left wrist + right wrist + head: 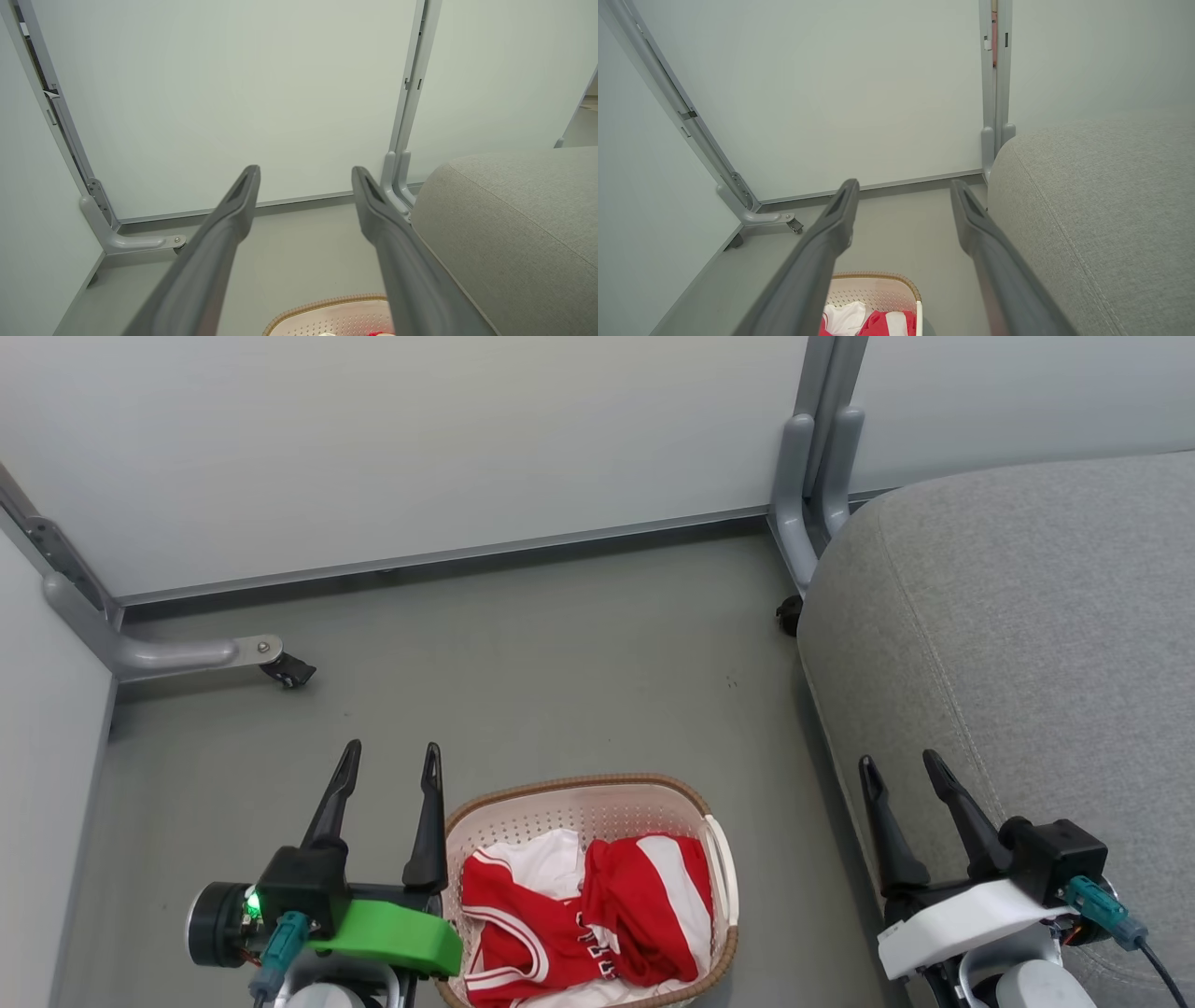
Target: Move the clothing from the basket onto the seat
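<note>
The cream perforated basket (597,807) with a brown rim stands on the floor at the bottom centre of the head view. In it lies the red-and-white clothing (583,919): a broad-striped piece on the right and a lettered jersey on the left. My left gripper (391,759) hangs open just left of the basket, empty. My right gripper (903,766) is open and empty by the front edge of the grey seat (1018,644). The basket's far rim (322,305) shows between the left fingers (233,210). The right wrist view catches the basket (878,291), the clothing (882,323) and the seat (1101,210).
Pale partition panels (420,439) close off the far side and the left. Their grey metal feet with castors (285,667) stick out over the floor at the left and beside the seat's far corner (812,513). Grey floor (560,663) lies between basket and panels.
</note>
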Tool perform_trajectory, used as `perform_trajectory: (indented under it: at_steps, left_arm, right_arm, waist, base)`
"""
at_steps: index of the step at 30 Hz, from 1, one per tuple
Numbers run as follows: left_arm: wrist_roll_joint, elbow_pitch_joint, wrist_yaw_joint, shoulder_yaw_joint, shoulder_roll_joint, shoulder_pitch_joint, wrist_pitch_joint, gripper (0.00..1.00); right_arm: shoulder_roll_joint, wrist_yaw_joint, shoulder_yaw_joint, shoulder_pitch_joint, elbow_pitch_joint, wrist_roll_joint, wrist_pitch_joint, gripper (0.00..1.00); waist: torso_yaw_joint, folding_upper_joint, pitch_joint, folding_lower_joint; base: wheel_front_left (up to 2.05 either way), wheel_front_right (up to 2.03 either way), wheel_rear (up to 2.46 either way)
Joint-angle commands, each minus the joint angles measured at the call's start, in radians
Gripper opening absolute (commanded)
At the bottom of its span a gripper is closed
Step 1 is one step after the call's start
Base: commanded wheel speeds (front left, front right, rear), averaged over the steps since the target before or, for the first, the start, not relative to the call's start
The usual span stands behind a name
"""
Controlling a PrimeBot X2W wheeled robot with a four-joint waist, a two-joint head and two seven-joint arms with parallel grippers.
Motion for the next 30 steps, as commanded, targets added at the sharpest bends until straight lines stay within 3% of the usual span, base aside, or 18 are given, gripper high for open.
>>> perform_trajectory:
  at_steps: [1,12,30]
  left_arm:
    - [0.026,-0.003,0.005,-0.004,0.006,0.011,-0.011,1.0]
    - [0.089,0.001,0.012,-0.017,0.007,0.016,-0.028,1.0]
    - [0.07,0.017,0.005,-0.013,0.007,0.007,-0.027,1.0]
  right_arm:
    - [-0.006,0.0,0.002,0.013,-0.004,-0.022,-0.009,1.0]
    - [-0.007,0.0,0.01,0.013,0.001,-0.095,-0.027,1.0]
    - [-0.007,0.0,0.01,0.006,0.011,-0.096,-0.027,1.0]
  waist:
    - [0.001,0.0,0.001,0.0]
    - [0.006,0.0,0.006,0.0]
    - [0.003,0.0,0.011,0.0]
  base:
    - [0.0,0.0,0.0]
    - [0.0,0.0,0.0]
    - [0.0,0.0,0.0]
